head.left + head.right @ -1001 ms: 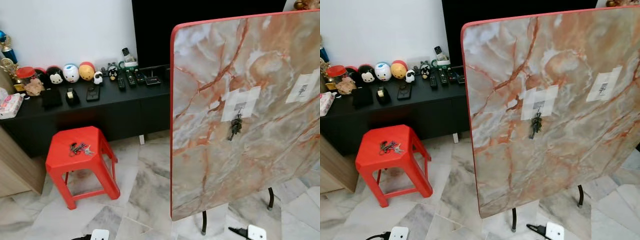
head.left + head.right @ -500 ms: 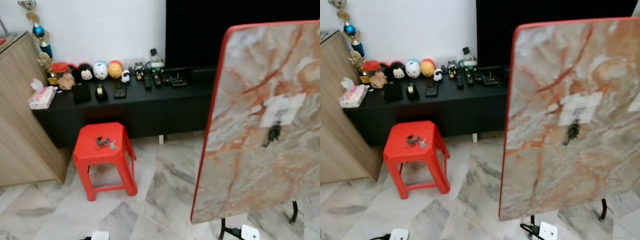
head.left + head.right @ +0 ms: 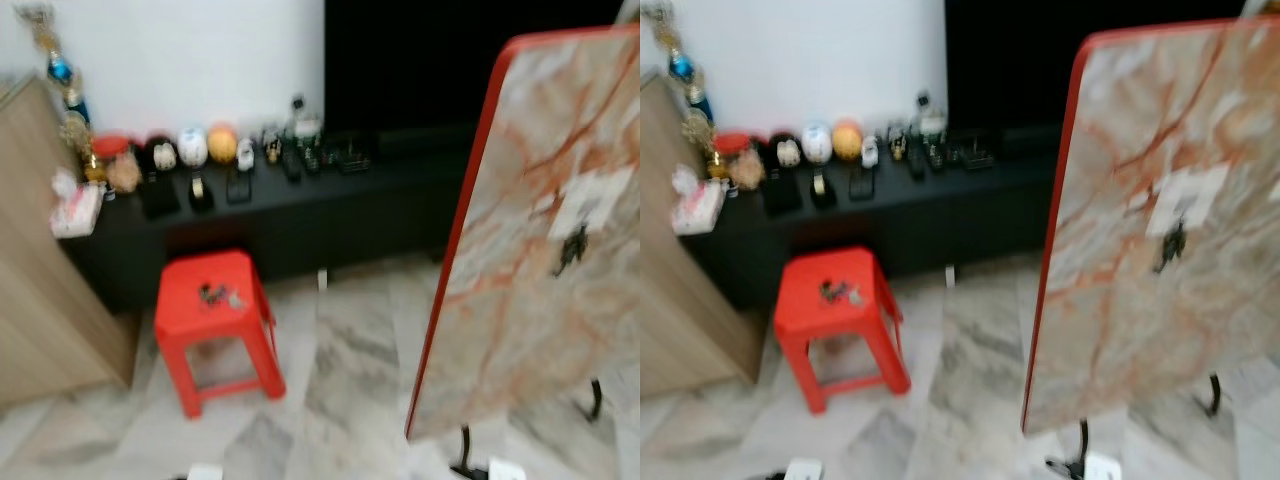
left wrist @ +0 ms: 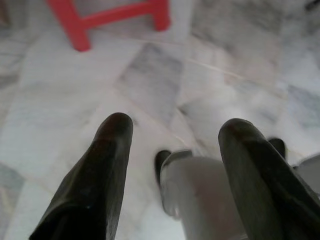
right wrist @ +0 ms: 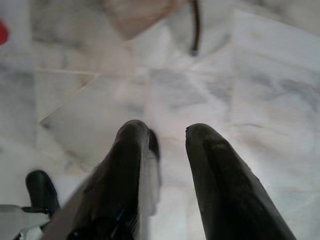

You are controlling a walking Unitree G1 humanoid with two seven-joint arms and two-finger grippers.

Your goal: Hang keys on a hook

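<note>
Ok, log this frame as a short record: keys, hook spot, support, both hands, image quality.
keys to hang: loose bunch lying on top of the red stool
hook spot: white patch on the upended marble tabletop, with a dark bunch already hanging there
left hand: open, pointing at the floor, holding nothing
right hand: open, pointing at the floor, holding nothing
image quality: head views blurred

Right gripper [image 5: 170, 132] (fingers parted) above marble floor [image 5: 260, 100]
</note>
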